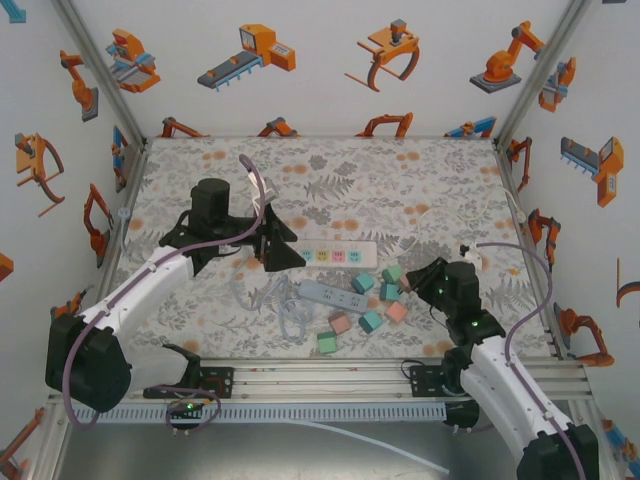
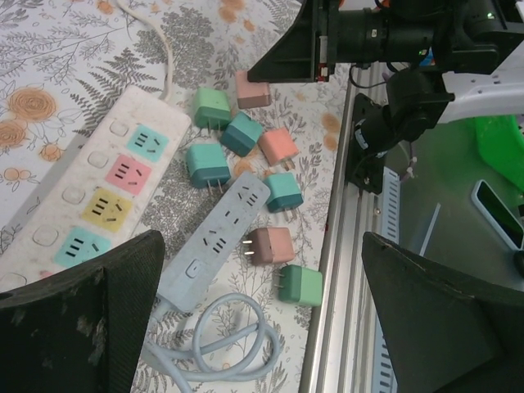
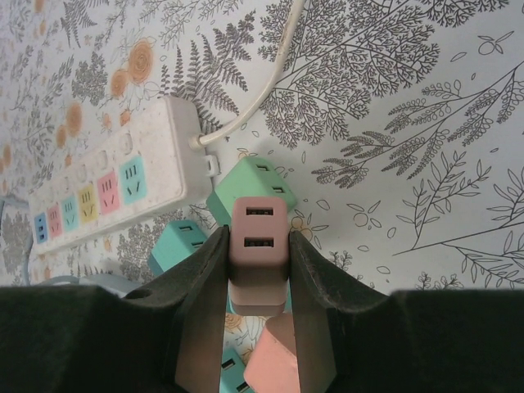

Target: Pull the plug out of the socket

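A floral-patterned worktop (image 1: 200, 170) carries a white power strip (image 1: 335, 255) with teal, pink and yellow sockets, and a blue-grey power strip (image 1: 330, 294) with a coiled cable. Any lettering on them is too small to read. The right pincer (image 3: 259, 239) pinches a dusty-pink plug (image 3: 259, 225) with two USB ports, held off the sockets just beside the white strip's cable end, above loose plugs (image 2: 246, 135) in teal, green and pink. The left pincer (image 1: 288, 246) is spread wide over the white strip's other end.
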`<control>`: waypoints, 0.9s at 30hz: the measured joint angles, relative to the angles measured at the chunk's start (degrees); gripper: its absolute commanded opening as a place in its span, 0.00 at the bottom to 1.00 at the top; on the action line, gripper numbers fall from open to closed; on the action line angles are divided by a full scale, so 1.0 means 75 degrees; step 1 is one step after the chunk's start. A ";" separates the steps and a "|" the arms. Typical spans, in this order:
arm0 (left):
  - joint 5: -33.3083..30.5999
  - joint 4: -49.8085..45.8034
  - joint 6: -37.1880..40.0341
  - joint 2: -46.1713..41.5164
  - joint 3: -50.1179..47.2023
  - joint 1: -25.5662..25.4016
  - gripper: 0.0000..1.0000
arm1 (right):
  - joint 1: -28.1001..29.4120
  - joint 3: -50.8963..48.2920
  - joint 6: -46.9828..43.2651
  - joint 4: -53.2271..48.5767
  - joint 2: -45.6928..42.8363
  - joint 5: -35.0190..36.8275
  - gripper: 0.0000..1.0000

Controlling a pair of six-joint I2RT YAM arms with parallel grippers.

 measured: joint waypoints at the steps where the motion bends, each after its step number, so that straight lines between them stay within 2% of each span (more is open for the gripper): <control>1: -0.0041 -0.0044 0.0020 0.0000 0.0003 -0.0006 0.97 | 0.0000 0.0000 0.0026 0.0000 0.0029 -0.0012 0.00; 10: -0.0242 -0.0221 0.0152 0.0000 0.0023 -0.0026 0.97 | -0.0020 -0.0012 0.0082 -0.0090 0.0125 -0.0102 0.00; 19: -0.0329 -0.0294 0.0236 0.0000 0.0076 -0.0076 0.97 | -0.0020 -0.0012 -0.0323 -0.1008 -0.0187 0.0012 0.00; 22: -0.0376 -0.0315 0.0256 0.0000 0.0079 -0.0076 0.97 | -0.0020 -0.0015 -0.0391 -0.0938 -0.0006 -0.0108 0.07; 27: -0.0455 -0.0361 0.0303 0.0000 0.0082 -0.0090 0.97 | -0.0026 -0.0038 -0.0487 -0.0079 0.0810 -0.0825 0.18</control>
